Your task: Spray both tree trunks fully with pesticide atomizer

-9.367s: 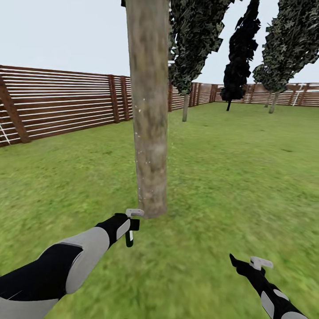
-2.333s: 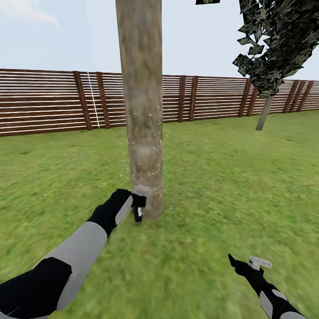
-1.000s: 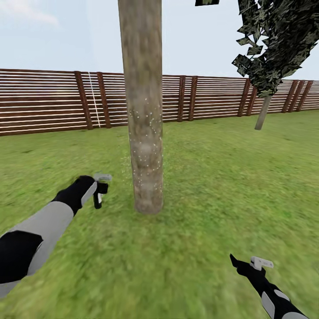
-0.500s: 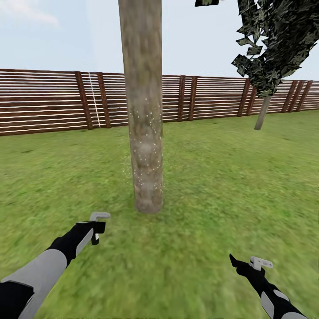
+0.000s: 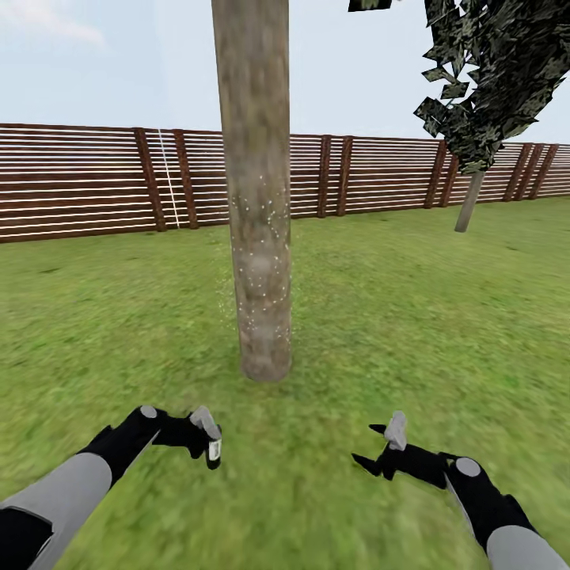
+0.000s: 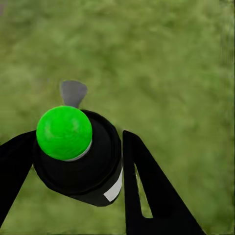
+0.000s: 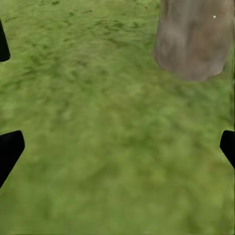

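Observation:
The tree trunk (image 5: 257, 198), a grey-brown mottled column flecked with white specks, rises from the grass straight ahead. Its base (image 7: 193, 39) also shows in the right wrist view. The pesticide atomizer (image 6: 78, 161) is a small black canister with a green ball on top and a white label. My left gripper (image 6: 78, 142) is shut on it, one black finger on each side. In the head view the left gripper (image 5: 207, 440) holds the atomizer (image 5: 214, 450) low over the grass, short of the trunk and to its left. My right gripper (image 5: 369, 445) is open and holds nothing.
A brown slatted fence (image 5: 95, 182) runs across the back of the lawn. A dark narrow cypress-like tree (image 5: 483, 79) stands at the far right near the fence. Grass (image 5: 412, 317) lies all around the trunk.
The left arm has dropped from beside the trunk to low over the grass, still holding the atomizer. The right arm has swung inward and its wrist has turned. The camera has held still over the last second.

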